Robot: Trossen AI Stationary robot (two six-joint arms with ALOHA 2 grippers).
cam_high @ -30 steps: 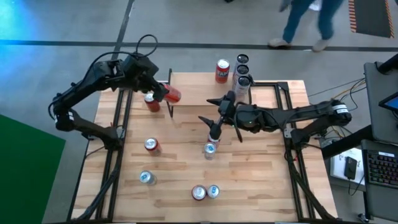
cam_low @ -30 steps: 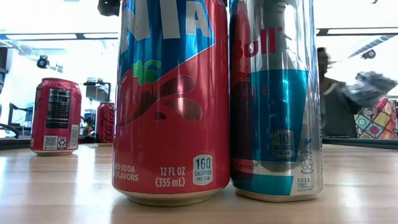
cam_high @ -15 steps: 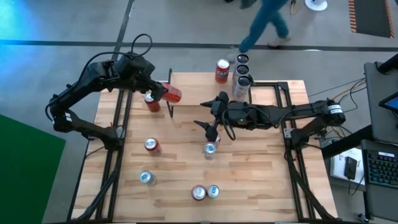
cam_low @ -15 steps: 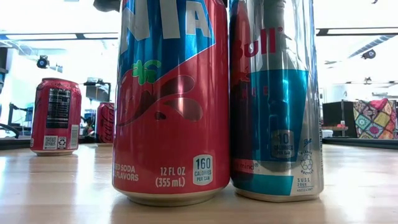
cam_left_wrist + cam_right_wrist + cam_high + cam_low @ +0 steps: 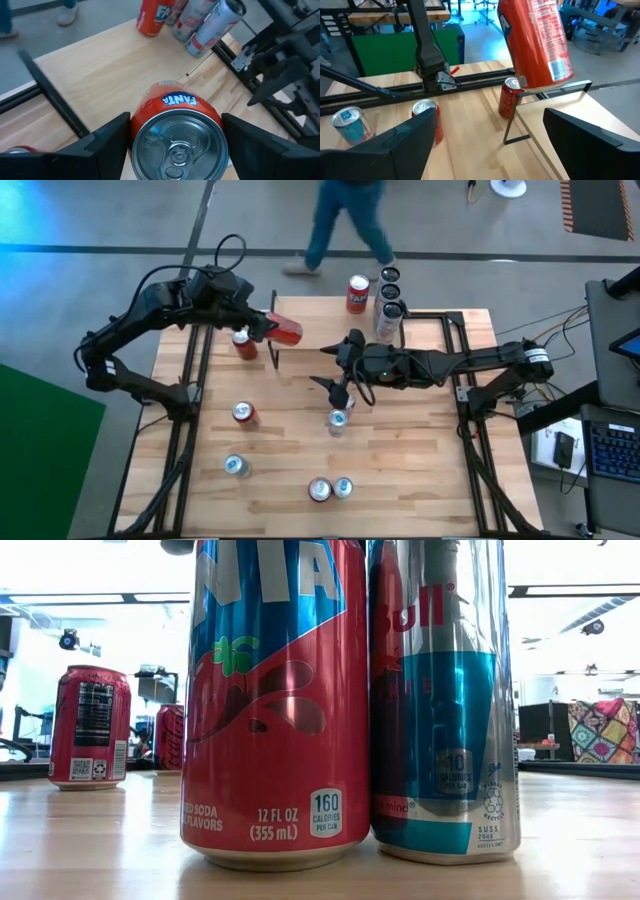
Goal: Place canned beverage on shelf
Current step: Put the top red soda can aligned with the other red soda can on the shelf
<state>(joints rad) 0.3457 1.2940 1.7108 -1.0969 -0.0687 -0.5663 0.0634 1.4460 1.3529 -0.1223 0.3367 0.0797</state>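
My left gripper (image 5: 262,326) is shut on a red Fanta can (image 5: 286,331), held in the air over the left end of the shelf (image 5: 320,320). The shelf is a light plank on thin black legs (image 5: 514,120). In the right wrist view the can (image 5: 535,42) hangs tilted, its bottom rim just above the plank's end (image 5: 560,100). My right gripper (image 5: 330,370) stands open at mid-table, above and behind a silver-topped can (image 5: 338,420), with nothing between its fingers. My left gripper pinches the can's round side near its top end (image 5: 150,107) between its two fingers (image 5: 107,137), one on each side. The fingers slant down from the table's left. The can is lifted clear, its tab end toward the wrist and its bottom pointing forward and down.
A red can (image 5: 358,293) and three slim cans (image 5: 389,315) stand at the far edge. Another red can (image 5: 243,343) stands by the shelf's left leg. Several cans (image 5: 243,414) stand on the near half, two of them (image 5: 270,700) right before the low camera. A person walks past the far edge.
My left gripper has shifted a little toward the table's right with the can, which has tipped and now reaches farther over the shelf's end. My right gripper has swung slightly toward the table's left, staying open. A person has walked leftward beyond the far edge.
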